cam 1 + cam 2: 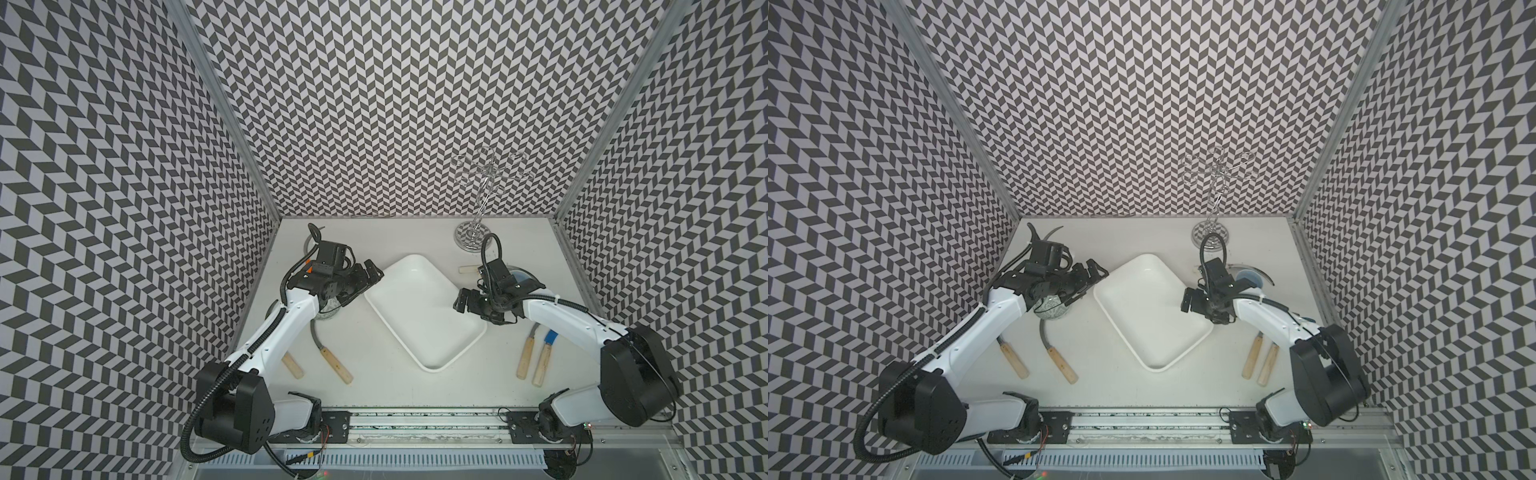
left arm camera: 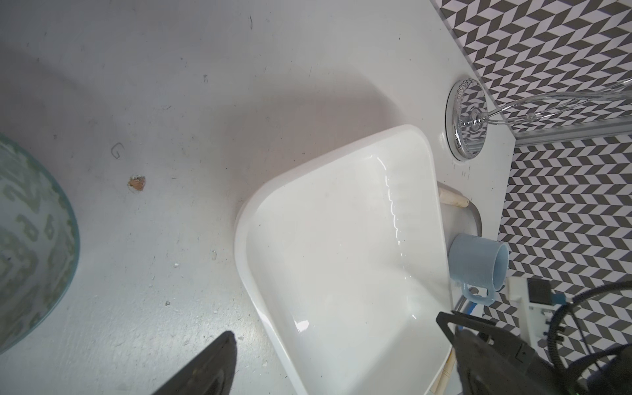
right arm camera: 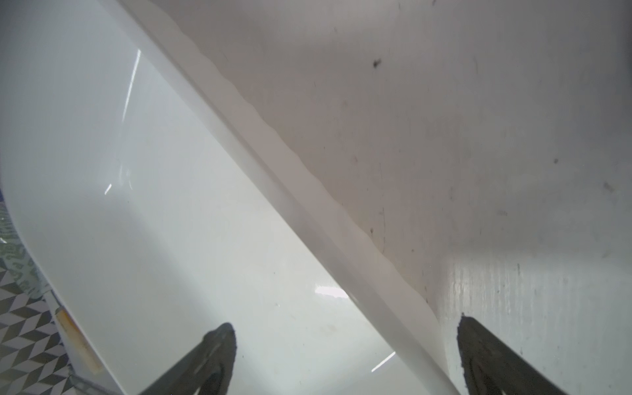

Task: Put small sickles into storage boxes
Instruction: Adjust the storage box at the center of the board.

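Claws are both spread wide and hold nothing. The left claw point(image 1: 371, 274) hangs by the 10 o'clock edge of the tray point(image 1: 432, 361). The right claw point(image 1: 462, 302) hangs over its 3 o'clock edge. The tray has nothing in it, so I think the step now is to fetch a first sickle.

To do that well, a claw should come straight down over the middle of a wooden handle, one finger on each side, and squeeze slowly. The handle is round and might roll. The blade is thin and lies flat, so it looks hard to pinch. Lift high before swinging over, so the hook does not catch the tray's rim.

All the sickles point(image 1: 336, 371) that I can see lie on the table point(image 1: 395, 386), outside the tray. Two are at the tray's 8 o'clock, and one blade curves up close to the bowl point(image 1: 1052, 309). Two more are at 4 o'clock. A pale handle point(image 1: 467, 269) pokes out at 1 o'clock, near the mug point(image 2: 477, 263).

From the right claw, the nearest pair is at about 5 o'clock, near but apart. From the left claw, the nearest one is at about 7 o'clock, past the bowl.
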`<act>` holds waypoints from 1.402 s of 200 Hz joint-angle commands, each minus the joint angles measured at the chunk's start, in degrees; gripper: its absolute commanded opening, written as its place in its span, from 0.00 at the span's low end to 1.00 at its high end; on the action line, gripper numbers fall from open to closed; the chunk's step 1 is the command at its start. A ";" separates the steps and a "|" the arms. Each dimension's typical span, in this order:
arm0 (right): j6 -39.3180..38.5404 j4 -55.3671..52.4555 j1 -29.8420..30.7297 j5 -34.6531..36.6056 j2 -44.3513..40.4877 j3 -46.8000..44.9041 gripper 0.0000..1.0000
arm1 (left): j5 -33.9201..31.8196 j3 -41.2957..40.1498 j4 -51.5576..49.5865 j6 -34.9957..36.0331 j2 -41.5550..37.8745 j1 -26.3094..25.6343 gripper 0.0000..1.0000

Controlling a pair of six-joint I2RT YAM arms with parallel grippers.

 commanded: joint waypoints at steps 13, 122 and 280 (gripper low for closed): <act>0.84 -0.23 -0.01 -2.03 -4.87 -0.27 1.00 | 3.57 4.82 2.03 -1.95 0.95 -0.47 1.00; 1.32 -13.64 -4.22 11.33 -14.58 2.58 1.00 | 6.31 14.16 -1.31 0.86 4.32 -7.56 1.00; 6.89 -20.20 -13.97 19.17 -21.78 -11.34 0.99 | 11.76 21.29 4.41 1.45 14.09 -16.20 1.00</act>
